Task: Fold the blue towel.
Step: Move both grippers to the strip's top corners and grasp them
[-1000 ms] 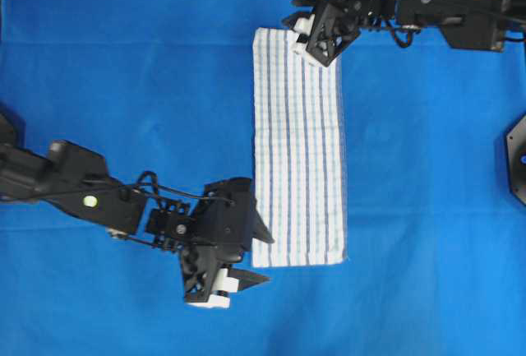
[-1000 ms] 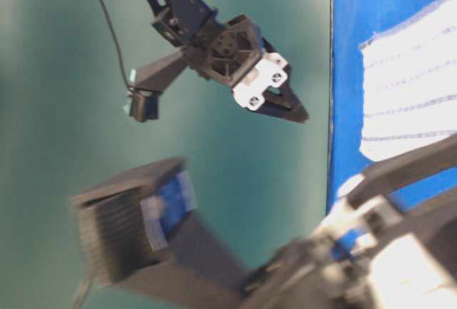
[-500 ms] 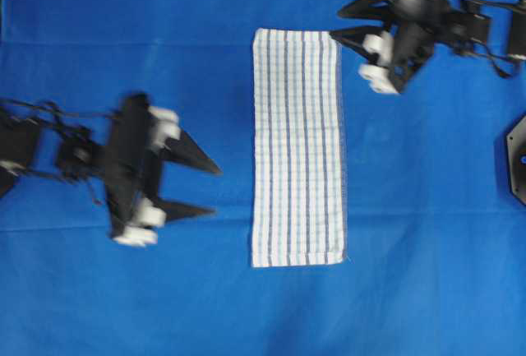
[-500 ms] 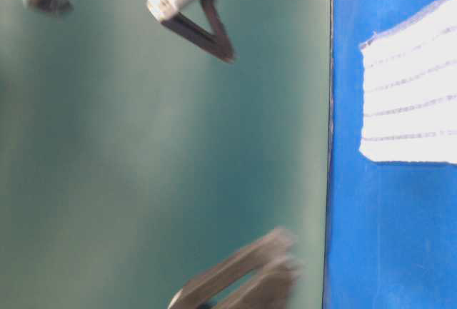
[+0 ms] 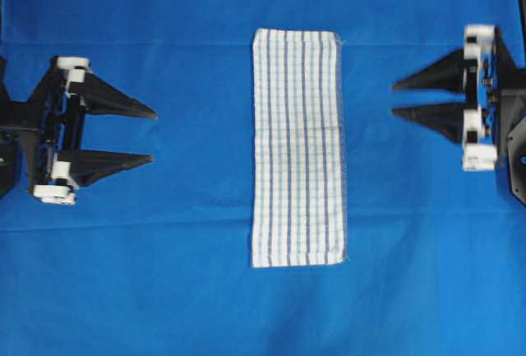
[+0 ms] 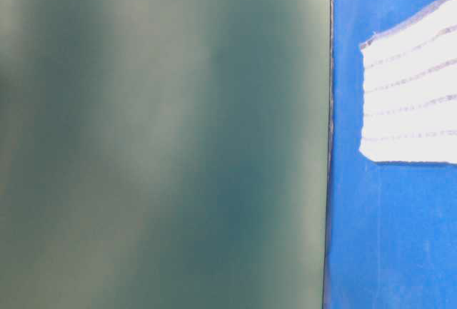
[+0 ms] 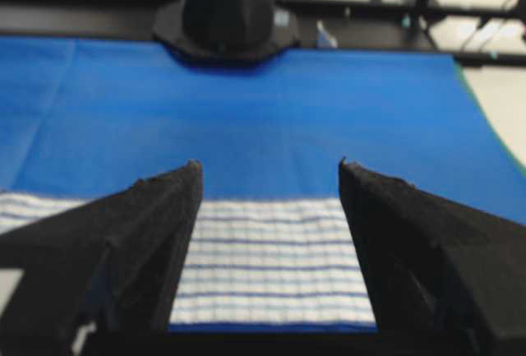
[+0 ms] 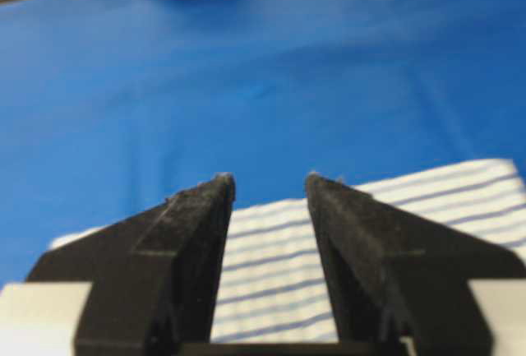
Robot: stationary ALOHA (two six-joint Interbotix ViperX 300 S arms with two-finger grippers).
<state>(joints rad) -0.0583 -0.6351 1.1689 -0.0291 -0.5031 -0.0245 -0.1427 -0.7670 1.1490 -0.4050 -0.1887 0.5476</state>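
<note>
Blue-sheeted table, striped blue towel lying flat as a narrow folded strip, midway between both end effectors and well apart from each. Left end effector and right end effector point at the towel, jaws spread wide, holding nothing. Fold looks done. Risk: any fresh reach could snag a hemmed edge or pinch only the top layer, dragging the strip open or askew.

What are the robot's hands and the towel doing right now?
Left gripper open, empty. Right gripper open, empty. Towel lies flat between them, untouched. Nothing in the way.
</note>
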